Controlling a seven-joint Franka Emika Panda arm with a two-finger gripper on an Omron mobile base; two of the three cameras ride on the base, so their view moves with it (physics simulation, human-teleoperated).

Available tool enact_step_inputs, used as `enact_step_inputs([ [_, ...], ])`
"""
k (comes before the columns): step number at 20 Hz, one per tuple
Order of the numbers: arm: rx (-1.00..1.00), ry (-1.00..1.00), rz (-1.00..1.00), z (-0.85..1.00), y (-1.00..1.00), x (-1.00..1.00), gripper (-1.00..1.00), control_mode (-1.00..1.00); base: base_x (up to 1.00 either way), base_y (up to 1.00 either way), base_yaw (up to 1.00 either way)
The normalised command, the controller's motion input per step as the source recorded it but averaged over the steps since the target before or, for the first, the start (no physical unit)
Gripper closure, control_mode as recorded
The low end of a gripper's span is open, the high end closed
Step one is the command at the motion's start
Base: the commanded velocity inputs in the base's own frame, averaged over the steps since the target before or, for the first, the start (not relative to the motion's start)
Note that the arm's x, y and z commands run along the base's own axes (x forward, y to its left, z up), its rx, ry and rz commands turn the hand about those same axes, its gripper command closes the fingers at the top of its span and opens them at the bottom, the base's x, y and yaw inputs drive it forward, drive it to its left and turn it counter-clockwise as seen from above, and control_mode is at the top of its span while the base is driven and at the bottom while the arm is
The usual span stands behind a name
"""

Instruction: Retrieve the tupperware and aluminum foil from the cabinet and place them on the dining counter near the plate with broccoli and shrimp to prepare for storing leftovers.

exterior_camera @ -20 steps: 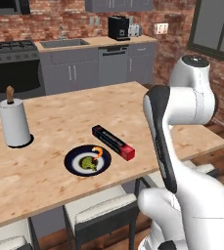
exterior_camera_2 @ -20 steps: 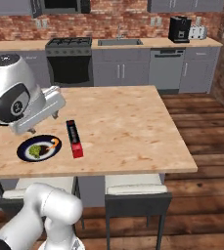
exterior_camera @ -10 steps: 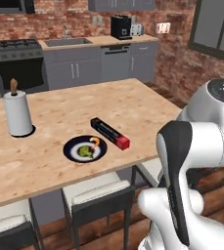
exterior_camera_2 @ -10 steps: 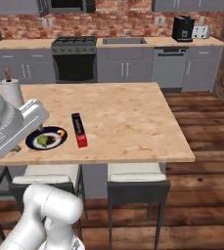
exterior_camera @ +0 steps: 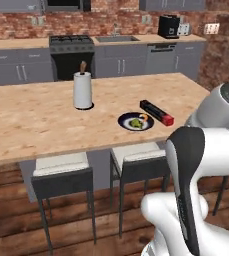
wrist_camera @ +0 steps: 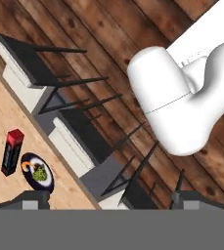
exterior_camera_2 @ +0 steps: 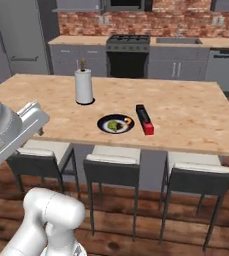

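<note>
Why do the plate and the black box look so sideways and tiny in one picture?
In the hand view the camera is tilted, so the plate and foil box sit slanted at one edge; in the right base view they look level, sharp, evenly lit, with no visible shadows.

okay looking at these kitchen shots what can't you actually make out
- Lettering on the long black foil box with a red end: too small to read in both base views.
- Round black plate's food: the hand view gives only small orange and green blobs.
- Open gripper: the hand view's bottom edge cuts its body.
</note>
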Motion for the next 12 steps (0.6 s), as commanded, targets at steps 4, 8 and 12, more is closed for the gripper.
enact_step_inputs([
  [4, 0.0, 0.0, 0.0, 0.0, 0.0, 0.0, -1.0, 1.0, 0.03, 1.0, 0.29],
  [8, 0.0, 0.0, 0.0, 0.0, 0.0, 0.0, -1.0, 1.0, 0.23, 1.0, 0.22],
  [12, 0.0, 0.0, 0.0, 0.0, 0.0, 0.0, -1.0, 1.0, 0.29, 1.0, 0.21],
])
